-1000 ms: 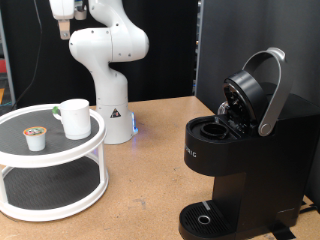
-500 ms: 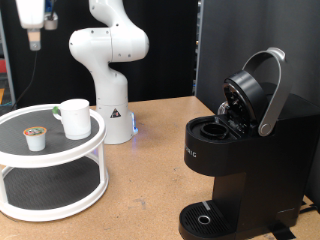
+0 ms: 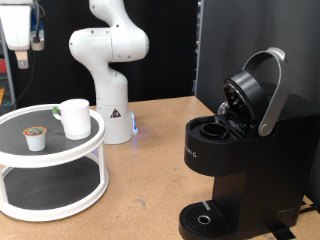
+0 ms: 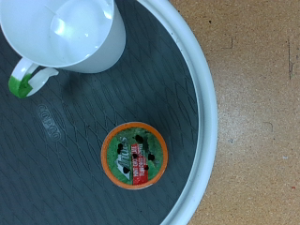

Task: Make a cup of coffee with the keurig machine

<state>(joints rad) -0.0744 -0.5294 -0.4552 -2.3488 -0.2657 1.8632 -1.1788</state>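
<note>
The white cup (image 3: 75, 118) stands on the top tier of a white round stand (image 3: 62, 152) at the exterior view's left. A small pod (image 3: 35, 137) with a printed lid sits beside it. The black keurig machine (image 3: 245, 150) stands at the right with its silver-handled lid (image 3: 268, 92) raised and the pod chamber open. My gripper (image 3: 21, 58) hangs high at the top left, well above the stand, holding nothing that shows. The wrist view looks down on the cup (image 4: 70, 33), the pod (image 4: 134, 156) and the stand's rim (image 4: 202, 103); no fingers show in it.
The white arm base (image 3: 108, 70) stands behind the stand on the wooden table (image 3: 150, 190). A dark panel backs the machine. The stand has a lower tier (image 3: 50, 185) with a black mat.
My gripper has moved towards the exterior view's left and down a little, from near the arm's column to above the stand. Cup, pod and machine have not moved.
</note>
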